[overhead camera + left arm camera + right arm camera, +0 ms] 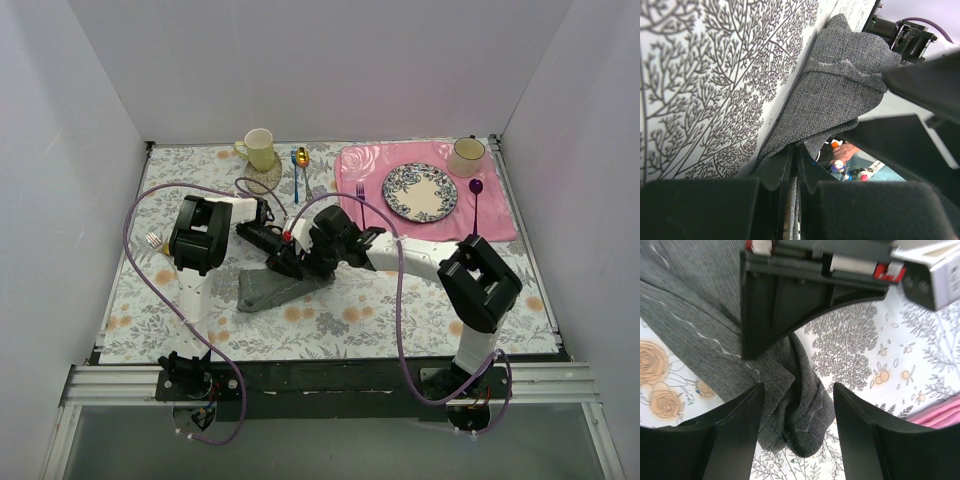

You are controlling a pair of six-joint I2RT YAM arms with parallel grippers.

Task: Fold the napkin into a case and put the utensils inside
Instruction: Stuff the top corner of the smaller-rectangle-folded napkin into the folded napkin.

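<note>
The dark grey napkin point(262, 288) lies bunched on the flowered tablecloth at mid-table. Its far end is lifted. My left gripper point(281, 240) is shut on an edge of the napkin point(840, 95), with cloth pinched between its fingers point(796, 150). My right gripper point(314, 262) is open just above the napkin, its jaws either side of a bunched fold point(805, 415) without closing on it. The left gripper point(790, 300) shows close ahead in the right wrist view. A small shiny object point(154, 240) peeks out left of the left arm. I cannot tell what it is. The silver fork and gold-to-purple spoon are not clearly visible.
A cream mug point(260, 148), a blue utensil and a gold spoon point(297, 170) sit at the back. The pink placemat point(500, 215) at back right holds a patterned plate point(420, 192), a cup point(466, 155), a purple fork point(361, 203) and a purple spoon point(478, 195). White walls enclose the table.
</note>
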